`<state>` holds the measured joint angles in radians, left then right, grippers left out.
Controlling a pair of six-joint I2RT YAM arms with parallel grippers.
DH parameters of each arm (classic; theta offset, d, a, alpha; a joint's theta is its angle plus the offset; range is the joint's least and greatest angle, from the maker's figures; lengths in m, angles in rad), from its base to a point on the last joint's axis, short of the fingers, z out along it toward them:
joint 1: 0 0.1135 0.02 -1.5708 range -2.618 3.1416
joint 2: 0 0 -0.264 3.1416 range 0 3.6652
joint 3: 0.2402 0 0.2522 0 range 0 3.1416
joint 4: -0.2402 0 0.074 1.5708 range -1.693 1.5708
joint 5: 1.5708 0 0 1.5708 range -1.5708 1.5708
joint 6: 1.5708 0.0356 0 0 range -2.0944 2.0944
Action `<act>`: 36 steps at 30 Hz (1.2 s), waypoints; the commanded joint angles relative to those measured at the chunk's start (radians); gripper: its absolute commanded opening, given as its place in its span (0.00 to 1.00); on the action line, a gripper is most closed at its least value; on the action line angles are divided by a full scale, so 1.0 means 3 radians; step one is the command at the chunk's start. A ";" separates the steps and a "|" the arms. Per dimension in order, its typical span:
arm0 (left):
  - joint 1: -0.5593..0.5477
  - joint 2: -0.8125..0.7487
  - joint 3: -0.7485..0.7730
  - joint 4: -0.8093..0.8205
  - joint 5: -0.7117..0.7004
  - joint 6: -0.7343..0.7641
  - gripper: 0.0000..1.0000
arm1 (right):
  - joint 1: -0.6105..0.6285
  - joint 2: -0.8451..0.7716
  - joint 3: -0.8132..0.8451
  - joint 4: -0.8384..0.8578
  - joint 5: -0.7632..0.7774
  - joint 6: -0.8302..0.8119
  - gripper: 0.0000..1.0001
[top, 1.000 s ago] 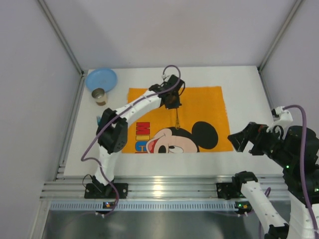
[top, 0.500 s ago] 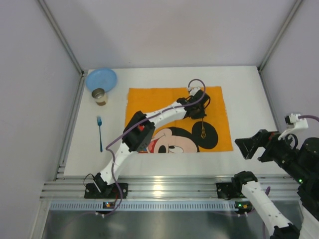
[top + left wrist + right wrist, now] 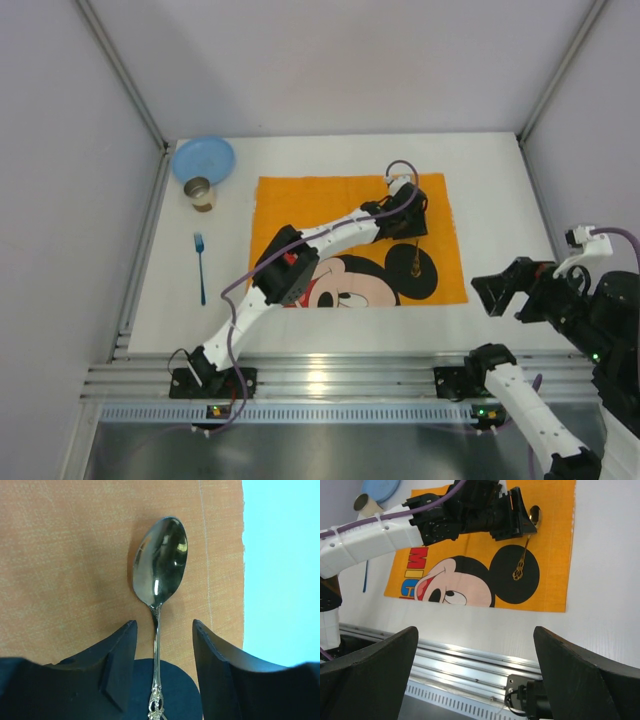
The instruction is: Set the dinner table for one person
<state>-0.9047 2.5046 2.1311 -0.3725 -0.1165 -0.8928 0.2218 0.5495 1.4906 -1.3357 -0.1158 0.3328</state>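
I see the white tabletop (image 3: 500,180) spread under both arms, with its ribbed rail along the near edge. An orange Mickey Mouse cloth (image 3: 300,200) lies at its middle. My left gripper (image 3: 162,630) reaches over the far right part of that cloth with its jaws released. They stand apart on either side of the spoon (image 3: 160,575) without touching it. The spoon lies flat near the cloth's right edge, its bowl pointing far and its handle running across Mickey's black ear. My right gripper (image 3: 475,635) hovers wide open above the near right of the tabletop. At far left sit a blue plate (image 3: 203,159) and a metal cup (image 3: 200,190), with a blue fork (image 3: 200,265) nearer, left of the cloth.
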 commanded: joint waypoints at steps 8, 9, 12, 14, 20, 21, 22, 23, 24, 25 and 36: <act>0.0565 -0.1560 -0.1020 -0.0092 -0.0030 0.0673 0.56 | 0.0058 0.0055 -0.0366 0.0060 -0.0033 0.0061 1.00; 0.0733 -0.1745 -0.1510 -0.0128 -0.0097 0.0761 0.56 | 0.0058 0.0050 -0.0397 0.0085 -0.0038 0.0067 1.00; 0.1193 -0.2462 -0.2492 -0.0169 -0.0291 0.1043 0.56 | 0.0053 0.0060 -0.0515 0.0198 -0.0074 0.0082 1.00; 0.1531 -0.2839 -0.2883 -0.0312 -0.0287 0.1038 0.55 | 0.0053 0.0096 -0.0612 0.0300 -0.0105 0.0087 1.00; 0.2774 -0.3317 -0.3795 -0.0543 -0.0205 0.1263 0.49 | 0.0058 0.0305 -0.0735 0.0597 -0.0335 0.0097 1.00; 0.2927 -0.3327 -0.3892 -0.0548 -0.0215 0.1390 0.49 | 0.0053 0.0331 -0.0745 0.0627 -0.0376 0.0102 1.00; 0.2979 -0.3312 -0.3913 -0.0563 -0.0296 0.1447 0.49 | 0.0058 0.0382 -0.0750 0.0699 -0.0391 0.0107 1.00; 0.2990 -0.3251 -0.3918 -0.0624 -0.0342 0.1483 0.49 | 0.0053 0.0408 -0.0765 0.0725 -0.0401 0.0107 1.00; 0.3137 -0.3215 -0.3928 -0.0645 -0.0368 0.1579 0.49 | 0.0053 0.0423 -0.0771 0.0750 -0.0407 0.0113 1.00; 0.3184 -0.3179 -0.3928 -0.0660 -0.0434 0.1611 0.49 | 0.0053 0.0459 -0.0776 0.0791 -0.0412 0.0118 1.00; 0.3532 -0.3159 -0.3811 -0.0599 -0.0409 0.1933 0.49 | 0.0053 0.0393 -0.1036 0.0919 -0.0376 0.0276 1.00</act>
<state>0.1490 1.5677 0.9436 -0.5686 -0.2264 -0.3656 0.2264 0.6846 1.1923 -1.1141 -0.2234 0.3882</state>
